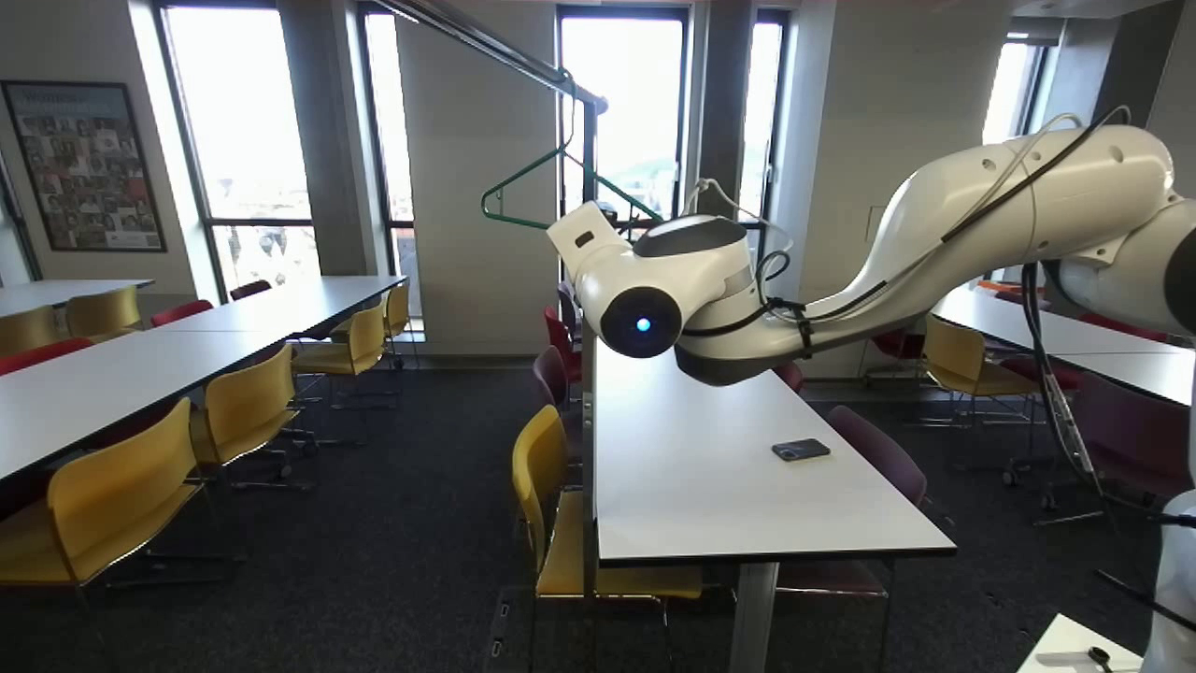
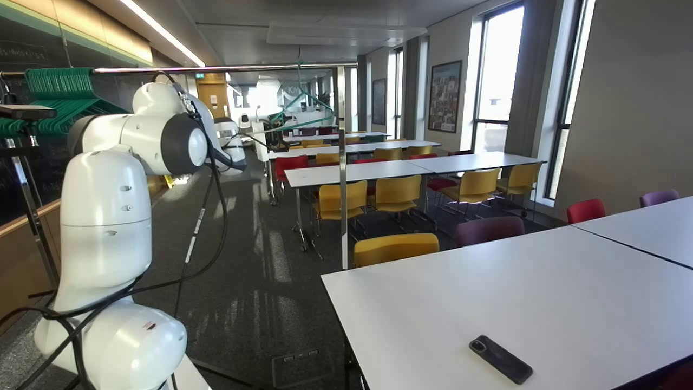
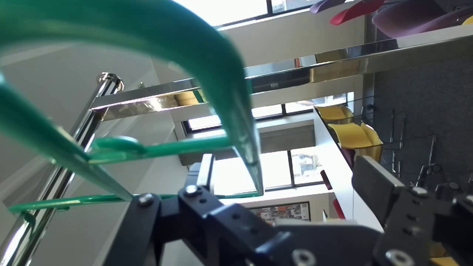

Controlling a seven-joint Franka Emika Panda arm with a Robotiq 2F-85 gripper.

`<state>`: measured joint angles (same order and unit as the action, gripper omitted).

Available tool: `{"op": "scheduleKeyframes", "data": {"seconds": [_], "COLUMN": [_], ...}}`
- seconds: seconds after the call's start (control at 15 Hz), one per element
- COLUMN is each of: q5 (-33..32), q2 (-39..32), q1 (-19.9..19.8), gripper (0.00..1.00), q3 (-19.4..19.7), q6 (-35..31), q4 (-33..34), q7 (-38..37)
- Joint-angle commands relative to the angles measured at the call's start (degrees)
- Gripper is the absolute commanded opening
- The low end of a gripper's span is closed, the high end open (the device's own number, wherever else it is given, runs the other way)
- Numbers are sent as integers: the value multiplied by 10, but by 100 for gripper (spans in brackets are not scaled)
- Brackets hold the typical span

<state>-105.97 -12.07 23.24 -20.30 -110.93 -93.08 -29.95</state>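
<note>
Fingers [image 3: 376, 184] on our gripper [image 3: 283, 162] are spread wide, released; we see a bright window [image 3: 275, 166] straight through the gap. Nearest item is the green hanger [image 3: 234, 99]: in the wrist view it bends large and close across the upper left, and one of its bars runs behind the finger [image 3: 205, 173] on that view's left. Contact there, we can't tell. In both exterior views we have the hanger hooked over the metal rail [image 1: 495, 53], near the upright post [image 2: 343, 189] at the rail's end. In an exterior view the arm [image 1: 981, 224] extends in from the right and covers part of the hanger's lower bar. A bunch of green hangers [image 2: 59, 84] hangs farther along the rail. We also have a dark phone [image 2: 501, 358] lying flat on the white table [image 2: 444, 303], well apart from the gripper, seen in both exterior views. Purple chair [image 2: 490, 232] at that table, yellow chairs [image 2: 398, 194] along the long tables [image 2: 379, 171] behind, framed poster [image 1: 84, 168] on the wall [image 1: 65, 51].
</note>
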Motion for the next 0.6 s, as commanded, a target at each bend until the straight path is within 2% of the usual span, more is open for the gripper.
{"op": "scheduleKeyframes", "data": {"seconds": [0.0, 0.07, 0.13, 0.2, 0.27, 0.53], "q5": [3, 3, 1, 1, 1, 0], "q2": [12, 13, 14, 15, 15, 15], "q1": [-7, -7, -7, -7, -7, -6], "gripper": [100, 100, 75, 74, 68, 35], "q3": [3, 3, 3, 4, 4, 3], "q6": [-19, -19, -19, -19, -19, -18], "q4": [5, 5, 3, 2, 2, 2], "q7": [4, 5, 4, 4, 3, 3]}}
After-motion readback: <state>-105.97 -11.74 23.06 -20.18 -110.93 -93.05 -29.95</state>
